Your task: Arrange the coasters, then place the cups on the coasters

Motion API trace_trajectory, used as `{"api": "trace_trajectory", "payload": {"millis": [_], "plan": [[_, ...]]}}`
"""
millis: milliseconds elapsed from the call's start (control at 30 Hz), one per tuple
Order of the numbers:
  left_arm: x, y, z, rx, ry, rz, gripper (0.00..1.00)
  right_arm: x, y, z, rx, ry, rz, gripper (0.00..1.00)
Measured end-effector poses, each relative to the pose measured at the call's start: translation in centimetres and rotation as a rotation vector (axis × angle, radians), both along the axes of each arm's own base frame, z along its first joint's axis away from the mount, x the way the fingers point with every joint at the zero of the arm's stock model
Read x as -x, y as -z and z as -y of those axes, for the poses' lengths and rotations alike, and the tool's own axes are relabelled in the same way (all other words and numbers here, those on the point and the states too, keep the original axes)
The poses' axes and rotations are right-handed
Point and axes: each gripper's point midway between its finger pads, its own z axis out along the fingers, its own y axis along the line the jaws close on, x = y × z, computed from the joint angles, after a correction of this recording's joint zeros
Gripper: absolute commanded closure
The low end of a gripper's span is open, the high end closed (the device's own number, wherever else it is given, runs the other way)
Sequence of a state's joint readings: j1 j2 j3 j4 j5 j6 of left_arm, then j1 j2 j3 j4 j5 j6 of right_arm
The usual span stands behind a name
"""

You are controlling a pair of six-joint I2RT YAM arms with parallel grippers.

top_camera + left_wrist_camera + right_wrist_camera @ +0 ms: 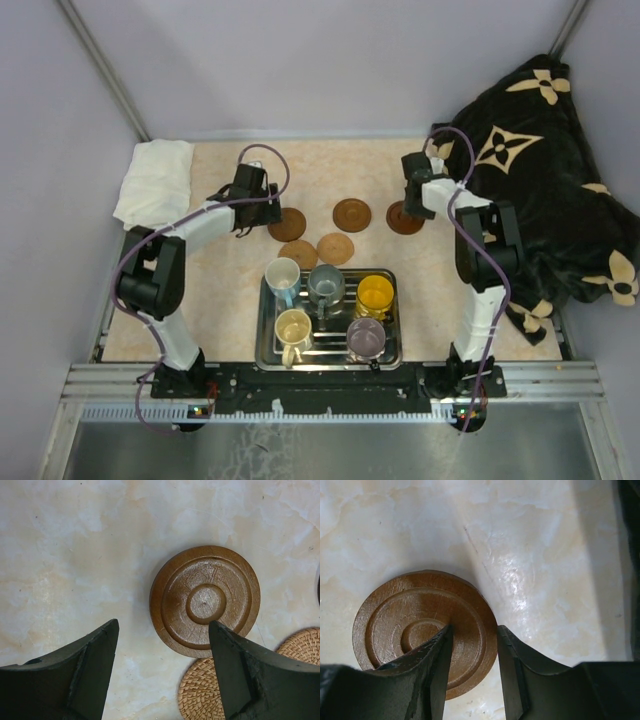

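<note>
A brown wooden coaster is lying flat on the table, at the right end of the row. Its rim is being straddled by the right gripper. The jaws are being held a little apart, and nothing seems to be squeezed. Most of this coaster is lying to one side of the jaws. A second wooden coaster is lying just ahead of the left gripper, whose jaws are being held wide apart. The cups are being kept on the tray.
</note>
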State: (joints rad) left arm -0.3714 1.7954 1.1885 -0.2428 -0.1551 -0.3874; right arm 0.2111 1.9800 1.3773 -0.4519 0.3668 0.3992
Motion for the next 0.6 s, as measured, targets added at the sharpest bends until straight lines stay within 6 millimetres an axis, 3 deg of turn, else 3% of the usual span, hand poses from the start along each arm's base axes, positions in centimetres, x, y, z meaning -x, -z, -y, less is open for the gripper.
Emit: {"api": "trace_trajectory", "payload": {"millis": [233, 433, 600], "plan": [[-0.2, 0.2, 0.1, -0.002, -0.001, -0.002, 0.21, -0.5, 0.0, 1.5, 0.006, 0.025, 0.0, 0.56], [-0.4, 0.4, 0.1, -0.003, -0.001, -0.006, 0.21, -0.4, 0.1, 1.8, 0.011, 0.027, -0.005, 0.39], [-0.7, 0.6, 0.2, -0.005, 0.0, -0.008, 0.21, 0.0, 0.0, 1.8, 0.016, 0.012, -0.011, 0.37]]}}
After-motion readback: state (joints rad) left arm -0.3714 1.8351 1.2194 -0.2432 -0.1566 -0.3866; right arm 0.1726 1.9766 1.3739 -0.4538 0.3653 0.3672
